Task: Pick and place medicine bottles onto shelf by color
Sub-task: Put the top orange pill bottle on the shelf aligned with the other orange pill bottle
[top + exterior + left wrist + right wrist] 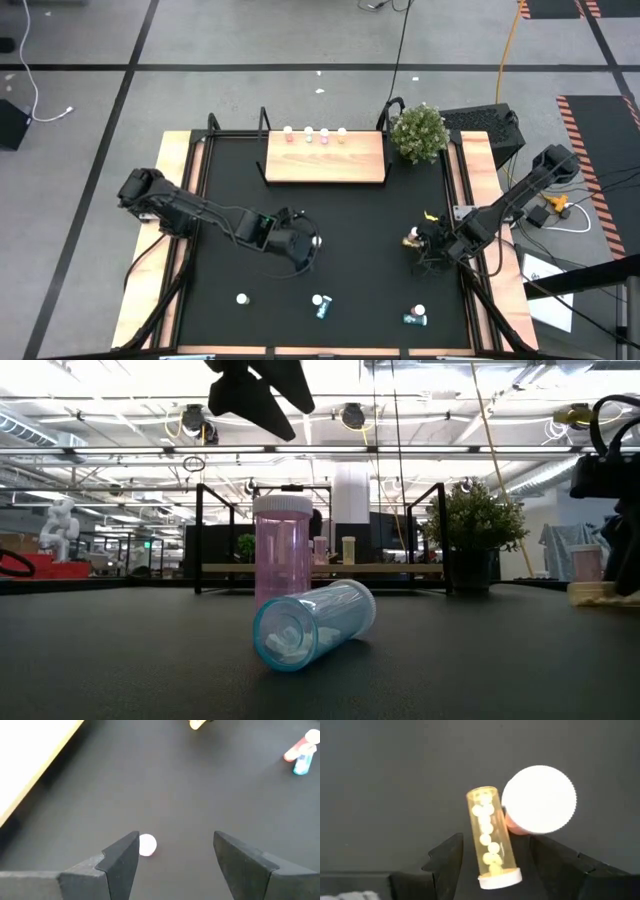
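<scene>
While the left gripper hangs wide open, the right gripper, jaws spread, straddles a lying yellow bottle, pills inside, cap toward the wrist.

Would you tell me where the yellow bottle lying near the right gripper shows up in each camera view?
High view: the yellow bottle lies right of centre on the black mat, at the right gripper.
Low view: at the far right edge, lying flat.
Left wrist view: at the top edge, just right of centre.
Right wrist view: in the centre, lying in the open gripper's gap.
Shared landmark: the upright pink bottle beside it.
</scene>
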Tool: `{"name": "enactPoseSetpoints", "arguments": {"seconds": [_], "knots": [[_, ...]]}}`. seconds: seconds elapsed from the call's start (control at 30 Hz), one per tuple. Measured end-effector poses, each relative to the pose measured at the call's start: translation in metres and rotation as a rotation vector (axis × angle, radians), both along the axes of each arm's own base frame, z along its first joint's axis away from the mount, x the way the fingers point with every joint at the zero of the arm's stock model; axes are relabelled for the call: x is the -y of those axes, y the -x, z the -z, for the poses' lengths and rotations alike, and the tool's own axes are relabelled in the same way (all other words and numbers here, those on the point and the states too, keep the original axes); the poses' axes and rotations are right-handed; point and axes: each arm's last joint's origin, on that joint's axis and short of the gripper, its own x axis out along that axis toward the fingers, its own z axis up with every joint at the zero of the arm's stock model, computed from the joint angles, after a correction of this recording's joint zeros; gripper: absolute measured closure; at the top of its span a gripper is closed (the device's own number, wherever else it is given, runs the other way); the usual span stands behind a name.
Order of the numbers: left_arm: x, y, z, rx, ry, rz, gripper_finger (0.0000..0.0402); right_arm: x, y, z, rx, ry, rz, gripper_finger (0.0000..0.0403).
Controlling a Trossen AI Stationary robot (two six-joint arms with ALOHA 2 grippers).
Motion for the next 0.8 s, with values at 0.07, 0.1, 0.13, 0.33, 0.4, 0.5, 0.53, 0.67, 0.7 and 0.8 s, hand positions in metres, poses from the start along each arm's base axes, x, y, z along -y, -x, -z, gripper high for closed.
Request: {"name": "enactPoseSetpoints", "arguments": {"seconds": [0.07, 0.1, 0.13, 0.33, 0.4, 0.5, 0.53, 0.67, 0.7, 0.8], "knots": [[-0.003, -0.001, 0.000, -0.004, 0.016, -0.001, 0.0149, -0.001, -0.001, 0.000, -0.004, -0.013, -0.018, 0.0179], [-0.005, -0.002, 0.000, -0.004, 0.021, -0.003, 0.0149, -0.002, -0.001, 0.000, -0.010, -0.029, -0.036, 0.0179], [-0.007, -0.002, 0.000, -0.002, 0.022, -0.007, 0.0149, -0.004, -0.002, -0.001, -0.012, -0.055, -0.062, 0.0179], [-0.011, -0.004, 0.000, 0.002, 0.025, -0.009, 0.0149, -0.016, -0.008, -0.005, -0.005, -0.266, -0.187, 0.0179], [-0.011, -0.004, 0.000, -0.002, 0.026, 0.003, 0.0149, -0.016, -0.008, -0.006, 0.001, -0.266, -0.180, 0.0179], [-0.013, -0.005, 0.000, -0.002, 0.026, -0.001, 0.0149, -0.011, -0.005, -0.007, 0.008, -0.219, -0.129, 0.0179], [-0.013, -0.005, 0.000, -0.001, 0.027, -0.002, 0.0149, -0.009, -0.003, -0.007, 0.007, -0.202, -0.105, 0.0179], [-0.013, -0.005, 0.000, -0.001, 0.027, -0.002, 0.0149, 0.000, 0.004, -0.006, -0.001, -0.110, -0.010, 0.0179], [-0.013, -0.005, 0.000, -0.001, 0.027, -0.002, 0.0149, 0.002, 0.005, -0.006, 0.005, -0.079, 0.007, 0.0179], [-0.013, -0.005, 0.000, 0.000, 0.029, -0.004, 0.0149, 0.006, 0.006, -0.006, 0.033, 0.021, 0.039, 0.0179]]}}
